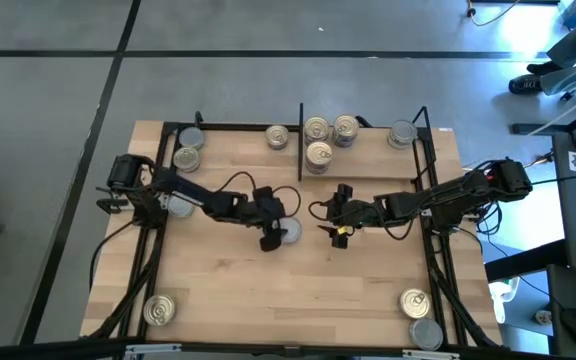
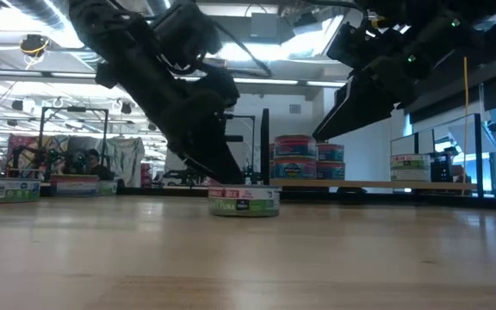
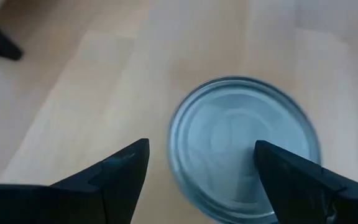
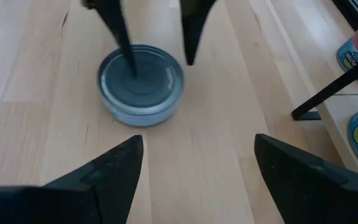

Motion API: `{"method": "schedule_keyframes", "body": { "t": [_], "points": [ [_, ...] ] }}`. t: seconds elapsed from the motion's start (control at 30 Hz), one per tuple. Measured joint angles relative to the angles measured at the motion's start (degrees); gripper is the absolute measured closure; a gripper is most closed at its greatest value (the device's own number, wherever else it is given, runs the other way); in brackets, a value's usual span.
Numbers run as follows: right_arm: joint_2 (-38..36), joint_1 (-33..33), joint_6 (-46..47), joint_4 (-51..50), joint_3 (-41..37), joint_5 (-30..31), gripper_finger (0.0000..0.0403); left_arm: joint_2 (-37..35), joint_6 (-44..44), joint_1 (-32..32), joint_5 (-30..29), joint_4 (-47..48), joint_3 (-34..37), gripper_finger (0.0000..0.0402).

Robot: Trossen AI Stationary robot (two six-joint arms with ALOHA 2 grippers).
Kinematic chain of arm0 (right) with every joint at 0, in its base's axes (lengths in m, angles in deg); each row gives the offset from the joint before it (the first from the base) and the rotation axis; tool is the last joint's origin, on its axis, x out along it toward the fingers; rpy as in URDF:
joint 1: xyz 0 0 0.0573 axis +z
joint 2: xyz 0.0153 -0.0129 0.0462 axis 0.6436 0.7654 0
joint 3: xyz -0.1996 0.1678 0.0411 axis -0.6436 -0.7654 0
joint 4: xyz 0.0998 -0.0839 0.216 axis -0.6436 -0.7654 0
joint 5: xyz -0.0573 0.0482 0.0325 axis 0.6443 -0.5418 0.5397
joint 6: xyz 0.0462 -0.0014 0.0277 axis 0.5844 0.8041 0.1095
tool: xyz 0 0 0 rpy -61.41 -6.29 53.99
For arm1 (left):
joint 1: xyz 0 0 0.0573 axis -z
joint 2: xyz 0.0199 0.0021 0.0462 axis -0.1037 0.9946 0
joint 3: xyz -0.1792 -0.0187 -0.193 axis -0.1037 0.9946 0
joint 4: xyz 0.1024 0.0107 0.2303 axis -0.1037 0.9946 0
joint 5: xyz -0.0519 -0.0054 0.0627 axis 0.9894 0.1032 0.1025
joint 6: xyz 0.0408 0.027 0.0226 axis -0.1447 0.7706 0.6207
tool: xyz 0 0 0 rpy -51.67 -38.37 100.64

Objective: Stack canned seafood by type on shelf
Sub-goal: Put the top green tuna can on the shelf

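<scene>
Wooden tabletop still carrying loose tins at both near corners; seven tins on shelf, partly grouped; left gripper wide above grey-lidded tin mid-table, not yet gripped; right gripper wide, empty, just beside.

Wood, metal and dark plastic on the work table

The table is light wood in planks, smooth, with a soft matt finish and a fine grain. The tin under the left gripper has a plain dull grey metal lid, smooth, with pressed rings and a weak shine; its side wears a glossy printed paper label. Other tins on the shelf have pale gold metal lids that shine more. The shelf bars look like thin black metal, matt. The fingers of the right gripper look like dark matt plastic.
</scene>
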Motion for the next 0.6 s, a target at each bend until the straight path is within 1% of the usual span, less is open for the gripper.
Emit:
{"method": "schedule_keyframes", "body": {
  "t": [0.13, 0.3, 0.4, 0.5, 0.6],
  "points": [
    [0.0, 0.0, 0.1, 0.0, 0.0, 0.0, 0.0095, -0.5, 3.0, 1.9, 0.0, 0.1, -0.4, 0.0111],
    [0.0, 0.0, 1.3, -0.1, 0.0, -0.2, 0.0095, -4.9, 4.2, 3.2, -0.1, 8.3, -4.2, 0.0111],
    [0.0, 0.0, 1.5, -0.3, 0.0, -0.2, 0.0095, -6.5, 4.1, 3.7, -0.1, 12.6, -4.4, 0.0111],
    [0.0, 0.0, 1.6, -0.2, 0.0, -0.2, 0.0095, -6.6, 3.9, 4.1, -0.1, 13.5, -4.4, 0.0111],
    [0.0, 0.0, 1.4, -0.1, 0.0, -0.2, 0.0095, -4.8, 5.2, 4.8, -0.4, 10.9, -3.6, 0.0111]
  ]
}}
